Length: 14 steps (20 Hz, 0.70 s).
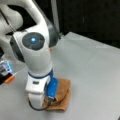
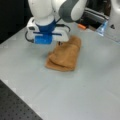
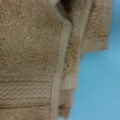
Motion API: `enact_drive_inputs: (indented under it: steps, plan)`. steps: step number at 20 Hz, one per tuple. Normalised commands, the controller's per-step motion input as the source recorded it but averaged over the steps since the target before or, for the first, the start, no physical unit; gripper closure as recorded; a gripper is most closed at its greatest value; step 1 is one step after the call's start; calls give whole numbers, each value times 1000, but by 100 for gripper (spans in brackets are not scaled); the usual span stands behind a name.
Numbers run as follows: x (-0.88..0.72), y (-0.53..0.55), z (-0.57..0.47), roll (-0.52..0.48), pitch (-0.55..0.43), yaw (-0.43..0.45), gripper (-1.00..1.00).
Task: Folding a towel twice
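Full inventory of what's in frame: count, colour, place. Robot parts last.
towel: 1, orange-tan, folded into layers on the table, under the end effector; layered edges fill the wrist view.
table: 1, grey, under everything.
orange item: 1, orange, table's far edge in a front view.
arm: 1, white and grey, over the towel.
end effector: 1, blue and white, down at the towel; fingertips mostly hidden.
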Motion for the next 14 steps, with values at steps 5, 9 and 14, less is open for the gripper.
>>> enact_drive_inputs:
  steps: [5,9,14]
  plan:
    - [-161,282,292,-118,107,-225,-100]
    - [-237,513,224,-18,7,-367,-100]
    - [-307,527,58,38,-221,-383,-100]
